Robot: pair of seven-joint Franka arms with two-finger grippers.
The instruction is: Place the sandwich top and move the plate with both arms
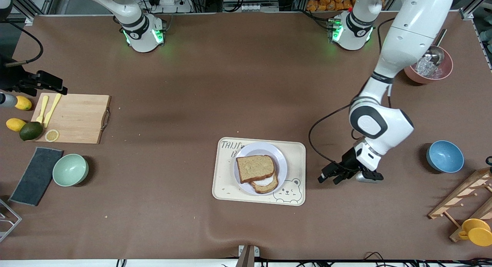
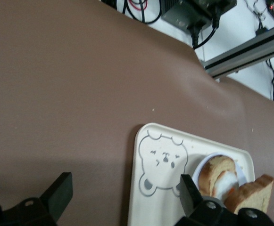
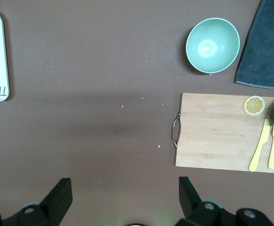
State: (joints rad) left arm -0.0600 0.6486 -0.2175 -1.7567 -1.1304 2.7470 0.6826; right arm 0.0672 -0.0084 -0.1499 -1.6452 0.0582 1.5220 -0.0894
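In the front view, the left arm's black two-finger gripper (image 1: 329,177) hangs low over the bare brown table mat (image 1: 230,86), just beside the cream rectangular bear-print tray (image 1: 296,151) on the side toward the left arm's end of the table. Its fingers are spread and hold nothing. On the tray sits the round pale lavender-white plate (image 1: 278,153), and on the plate the plain brown wholemeal bread slice (image 1: 255,167) lies over a lower slice topped with white fried egg (image 1: 266,182), shifted so the lower slice shows at the edge nearer the camera. The right arm's gripper is at the left edge of this view.

In the left wrist view, the left gripper (image 2: 125,195) is released, its fingers (image 2: 59,193) wide apart over the mat, with the tray (image 2: 162,162) just ahead of it and the plate (image 2: 240,176) and the bread slice (image 2: 252,195) by one fingertip.

In the right wrist view, the right gripper (image 3: 122,197) waits high over the mat, fingers parted and empty. Below it lie a wooden cutting board (image 3: 217,129), a mint bowl (image 3: 212,45) and a dark grey cloth (image 3: 264,44).
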